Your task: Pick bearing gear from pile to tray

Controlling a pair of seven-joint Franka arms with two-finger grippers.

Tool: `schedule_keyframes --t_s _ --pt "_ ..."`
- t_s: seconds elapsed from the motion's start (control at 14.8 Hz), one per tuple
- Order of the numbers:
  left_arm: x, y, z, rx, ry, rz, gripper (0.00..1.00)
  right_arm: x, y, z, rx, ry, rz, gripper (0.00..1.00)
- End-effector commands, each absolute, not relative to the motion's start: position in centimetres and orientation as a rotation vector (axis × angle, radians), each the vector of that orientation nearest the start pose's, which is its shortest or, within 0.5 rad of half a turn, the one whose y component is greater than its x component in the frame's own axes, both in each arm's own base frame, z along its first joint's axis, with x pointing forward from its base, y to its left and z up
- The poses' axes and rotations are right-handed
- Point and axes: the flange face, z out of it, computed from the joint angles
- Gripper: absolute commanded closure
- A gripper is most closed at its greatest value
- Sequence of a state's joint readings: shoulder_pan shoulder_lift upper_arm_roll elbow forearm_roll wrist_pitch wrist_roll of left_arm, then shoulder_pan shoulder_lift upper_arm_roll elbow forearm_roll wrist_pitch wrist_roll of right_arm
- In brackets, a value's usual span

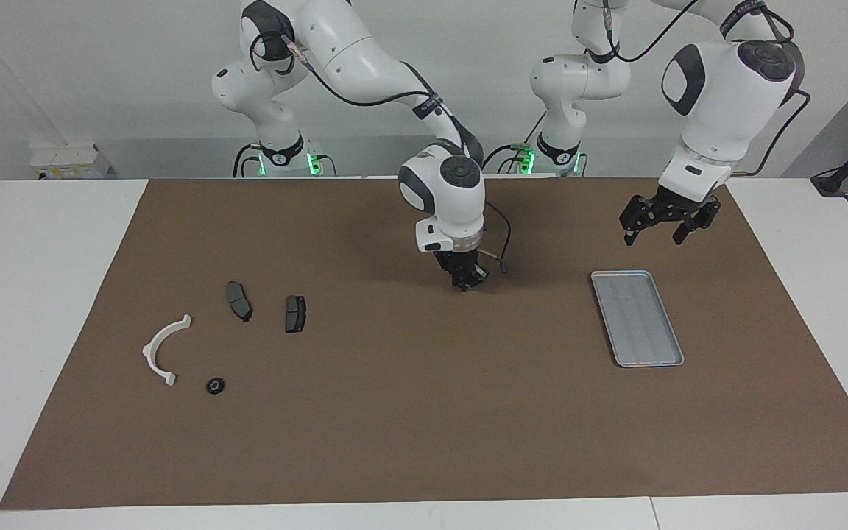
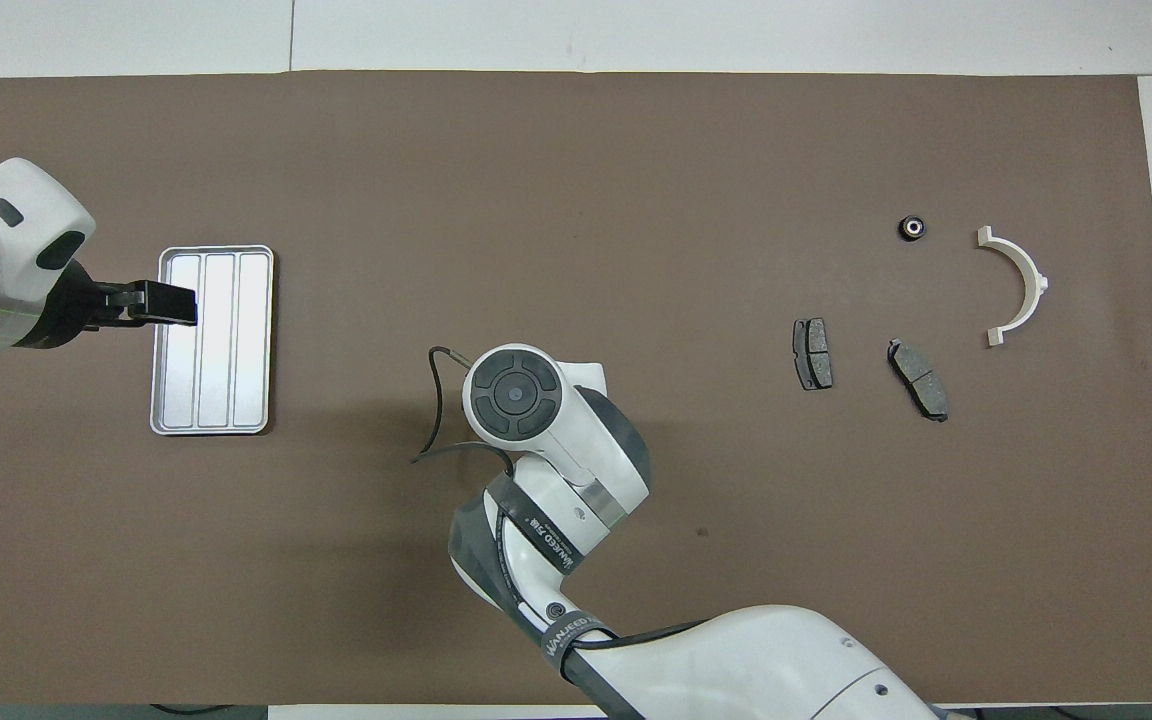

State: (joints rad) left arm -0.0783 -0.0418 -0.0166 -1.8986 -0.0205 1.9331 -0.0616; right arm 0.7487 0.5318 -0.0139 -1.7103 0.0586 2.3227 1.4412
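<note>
A small black round bearing gear (image 1: 215, 385) (image 2: 912, 228) lies on the brown mat at the right arm's end, in the pile beside a white curved bracket (image 1: 150, 347) (image 2: 1036, 275) and two dark grey brake pads (image 1: 239, 300) (image 1: 295, 313). The silver ridged tray (image 1: 637, 318) (image 2: 214, 340) sits toward the left arm's end with nothing in it. My right gripper (image 1: 466, 278) points straight down, low over the middle of the mat; in the overhead view its own wrist hides it. My left gripper (image 1: 663, 221) hangs open and empty high over the tray.
The brown mat (image 1: 424, 427) covers most of the white table. A thin cable (image 1: 501, 243) loops off the right wrist. The pile and the tray lie at opposite ends of the mat, with bare mat between them.
</note>
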Motion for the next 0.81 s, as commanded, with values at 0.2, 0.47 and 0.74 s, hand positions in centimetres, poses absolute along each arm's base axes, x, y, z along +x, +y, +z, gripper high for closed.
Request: schedule_keyframes --t_s 0.2,0.47,0.74 --pt "55.5 -5.7 52.1 -3.175 0.018 -0.151 0.0 53.0 44.4 32.5 -2.818 1.244 -0.003 0.0" --pt "54.6 -12.7 52.1 -3.198 -0.162 -0.14 0.0 56.9 38.6 41.0 -2.801 1.273 -0.01 0.0" --pt "53.3 -23.3 49.1 -3.207 -0.291 -0.137 0.0 60.4 28.8 45.8 -2.909 1.031 -0.02 0.0"
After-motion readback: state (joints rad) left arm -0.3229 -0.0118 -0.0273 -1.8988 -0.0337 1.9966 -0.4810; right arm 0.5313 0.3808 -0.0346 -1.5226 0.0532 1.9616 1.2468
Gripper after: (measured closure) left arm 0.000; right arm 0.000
